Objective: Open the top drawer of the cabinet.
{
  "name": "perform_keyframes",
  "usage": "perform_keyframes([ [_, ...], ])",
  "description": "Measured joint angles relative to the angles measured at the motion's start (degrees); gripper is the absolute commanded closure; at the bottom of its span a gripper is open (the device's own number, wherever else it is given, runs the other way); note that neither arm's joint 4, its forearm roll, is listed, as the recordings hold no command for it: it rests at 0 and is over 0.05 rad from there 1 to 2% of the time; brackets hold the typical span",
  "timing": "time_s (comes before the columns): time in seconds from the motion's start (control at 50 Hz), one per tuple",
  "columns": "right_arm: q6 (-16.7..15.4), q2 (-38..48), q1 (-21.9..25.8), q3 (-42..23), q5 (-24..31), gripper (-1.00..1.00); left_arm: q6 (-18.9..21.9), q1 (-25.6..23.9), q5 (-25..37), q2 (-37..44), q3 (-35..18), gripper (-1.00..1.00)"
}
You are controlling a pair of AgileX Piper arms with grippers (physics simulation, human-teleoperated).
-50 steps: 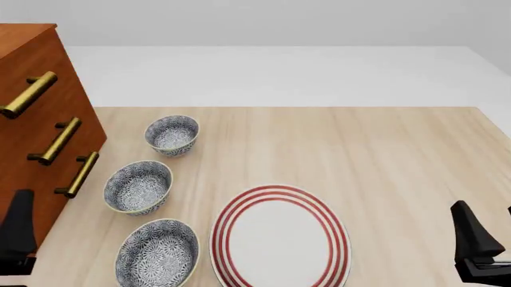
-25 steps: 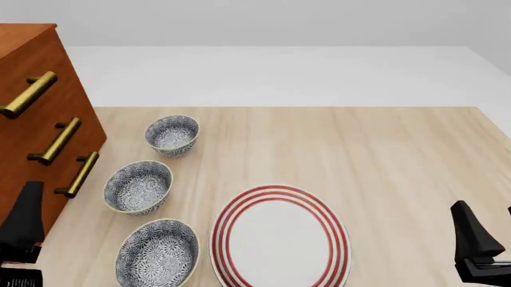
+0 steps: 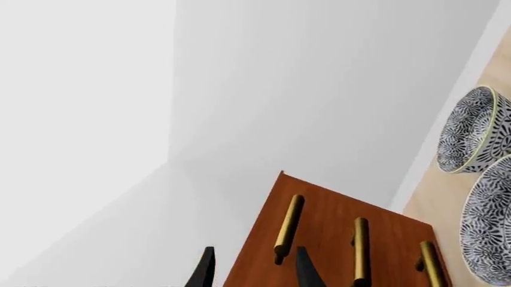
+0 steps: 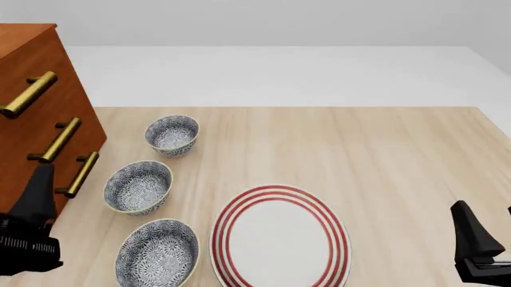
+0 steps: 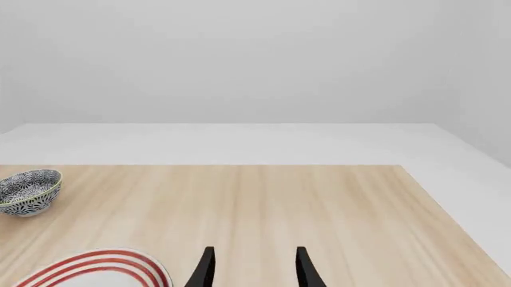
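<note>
At the desk's left edge stands the cabinet [image 4: 32, 119]; its top drawer [image 4: 24, 72] sits flush. The left gripper [image 3: 254, 269] hangs near the top handle, jaws apart and empty. The right gripper [image 5: 254, 269] hangs beside the plate [image 4: 279, 236], jaws apart, empty.

cabinet [image 4: 32, 113] far left, three bowls [image 4: 138, 186] beside, plate [image 4: 279, 238] right

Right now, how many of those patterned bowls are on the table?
3, in a line beside the cabinet: the far bowl, the middle bowl and the near bowl, which sits left of the red-striped plate. None looks hidden.
</note>
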Motion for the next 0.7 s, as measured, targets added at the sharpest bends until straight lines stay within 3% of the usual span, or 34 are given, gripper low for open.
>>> perform_keyframes([
  [0.18, 0.0, 0.0, 0.0, 0.0, 0.0, -1.0, 0.6, 0.7, -4.2, 4.1, 0.0, -1.0],
  [0.7, 0.0, 0.0, 0.0, 0.0, 0.0, -1.0, 2.2, 1.3, -5.5, 6.8, 0.0, -1.0],
])
